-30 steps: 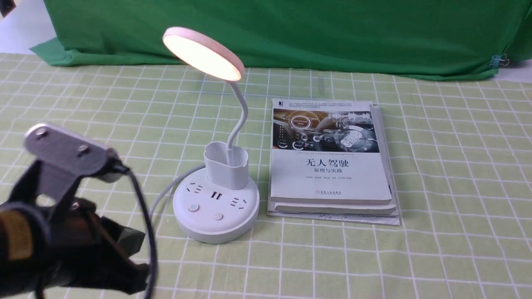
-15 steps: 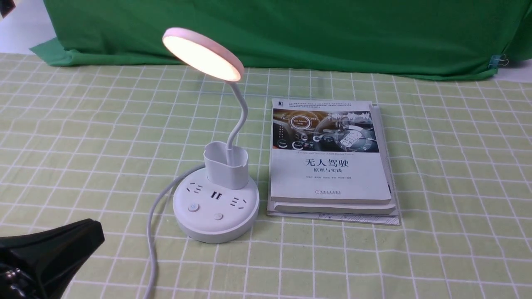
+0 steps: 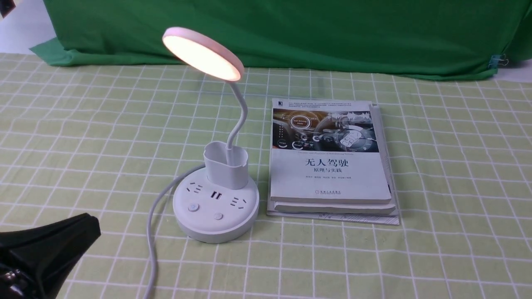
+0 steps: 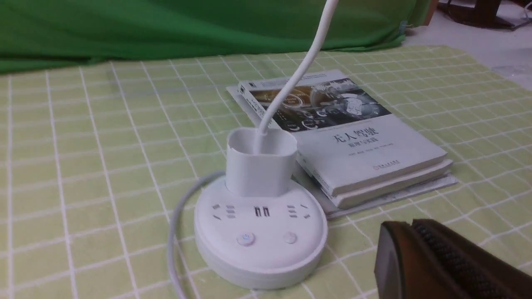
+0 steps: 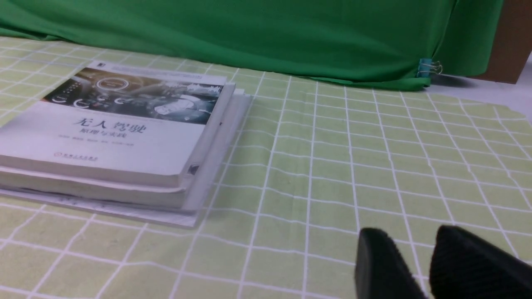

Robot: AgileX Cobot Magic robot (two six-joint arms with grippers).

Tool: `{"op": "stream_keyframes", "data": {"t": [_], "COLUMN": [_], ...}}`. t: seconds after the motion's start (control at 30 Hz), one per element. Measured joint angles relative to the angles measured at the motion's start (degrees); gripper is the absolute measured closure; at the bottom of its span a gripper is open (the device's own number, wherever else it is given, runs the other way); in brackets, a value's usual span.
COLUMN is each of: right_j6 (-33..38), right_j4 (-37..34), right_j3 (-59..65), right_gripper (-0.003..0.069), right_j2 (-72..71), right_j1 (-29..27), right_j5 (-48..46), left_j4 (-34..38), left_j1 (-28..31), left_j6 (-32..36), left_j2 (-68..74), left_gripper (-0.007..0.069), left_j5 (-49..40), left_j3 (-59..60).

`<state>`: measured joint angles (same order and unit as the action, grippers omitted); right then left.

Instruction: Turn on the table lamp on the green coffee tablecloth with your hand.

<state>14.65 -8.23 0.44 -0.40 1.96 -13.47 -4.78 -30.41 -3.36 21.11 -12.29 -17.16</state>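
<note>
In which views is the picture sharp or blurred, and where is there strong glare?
Front view: sharp; the lit head of the table lamp glows, nearly overexposed. Left wrist view: the lamp base is clear, but the left claw is close and blurred. Right wrist view: the book looks slightly soft, and the right claw is blurred.

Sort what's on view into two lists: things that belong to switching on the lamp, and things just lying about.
Part of the job:
- lamp, head lit
- checked tablecloth under it
- left gripper, apart from the lamp base
- two buttons on the base

Just lying about:
- stack of books beside the lamp
- dark green backdrop
- binder clip on the backdrop
- right gripper, idle
</note>
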Motion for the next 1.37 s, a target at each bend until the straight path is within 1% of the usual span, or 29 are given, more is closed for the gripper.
{"op": "stream_keyframes", "data": {"t": [0.07,0.13,0.2,0.23,0.27,0.3,0.33,0.37,0.4,0.47,0.5,0.6,1.37], "right_j6": [0.0,0.0,0.0,0.0,0.0,0.0,0.0,0.0,0.0,0.0,0.0,0.0,0.0], "right_j4": [0.0,0.0,0.0,0.0,0.0,0.0,0.0,0.0,0.0,0.0,0.0,0.0,0.0], "right_j3": [0.0,0.0,0.0,0.0,0.0,0.0,0.0,0.0,0.0,0.0,0.0,0.0,0.0], "right_gripper": [0.0414,0.0414,0.0414,0.0414,0.0414,0.0414,0.0414,0.0414,0.0414,0.0414,0.0414,0.0414,0.0414], "right_j2": [0.0,0.0,0.0,0.0,0.0,0.0,0.0,0.0,0.0,0.0,0.0,0.0,0.0], "right_j1": [0.0,0.0,0.0,0.0,0.0,0.0,0.0,0.0,0.0,0.0,0.0,0.0,0.0], "right_j5": [0.0,0.0,0.0,0.0,0.0,0.0,0.0,0.0,0.0,0.0,0.04,-0.02,0.04], "left_j4": [-2.1,-2.1,-2.02,-2.02,-2.02,-2.02,-2.02,-2.02,-2.02,-1.65,-1.43,-1.43,-0.18], "left_j1": [1.35,3.45,9.03,10.67,14.62,17.39,17.92,21.55,23.45,26.88,28.78,30.41,30.49], "left_j6": [1.87,2.14,1.5,1.33,0.92,0.87,0.8,0.75,0.75,0.52,0.52,0.58,0.76], "left_j2": [-2.13,-3.78,-7.02,-8.2,-10.1,-11.82,-12.19,-14.95,-16.62,-19.98,-20.67,-21.02,-21.25], "left_gripper": [0.062,0.062,0.062,0.062,0.062,0.062,0.062,0.062,0.062,0.062,0.062,0.062,0.062], "left_j5": [5.62,7.58,9.58,10.0,11.06,11.95,11.95,12.29,11.29,6.31,2.25,-0.8,-0.99], "left_j3": [1.82,2.89,6.14,7.65,10.22,12.56,13.04,15.8,16.89,17.29,17.37,17.59,17.59]}}
